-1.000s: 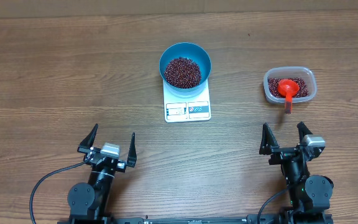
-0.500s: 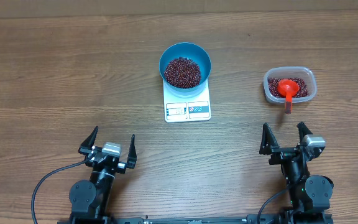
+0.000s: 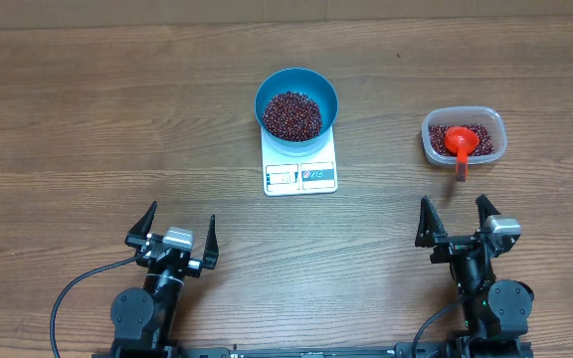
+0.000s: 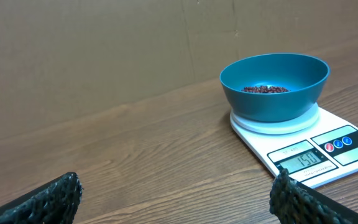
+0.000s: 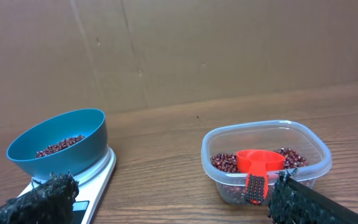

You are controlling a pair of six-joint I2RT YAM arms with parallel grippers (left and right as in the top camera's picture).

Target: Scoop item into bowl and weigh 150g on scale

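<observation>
The blue bowl [image 3: 297, 106] stands on the white scale [image 3: 300, 175] at the table's middle, holding a heap of dark red-brown beans [image 3: 291, 114]. In the left wrist view the bowl [image 4: 274, 84] sits on the scale [image 4: 309, 151], whose display is lit. My left gripper [image 3: 177, 228] rests open near the front left, nothing between its fingers. My right gripper [image 3: 453, 219] stands open at the front right, just short of the clear tub [image 3: 464, 136]. The right wrist view shows the bowl [image 5: 58, 144] to the left and the right gripper [image 5: 173, 193] empty.
The clear plastic tub [image 5: 266, 160] holds more beans and a red scoop [image 5: 258, 167] whose handle hangs over the near rim. A brown cardboard wall [image 5: 179, 50] stands behind the table.
</observation>
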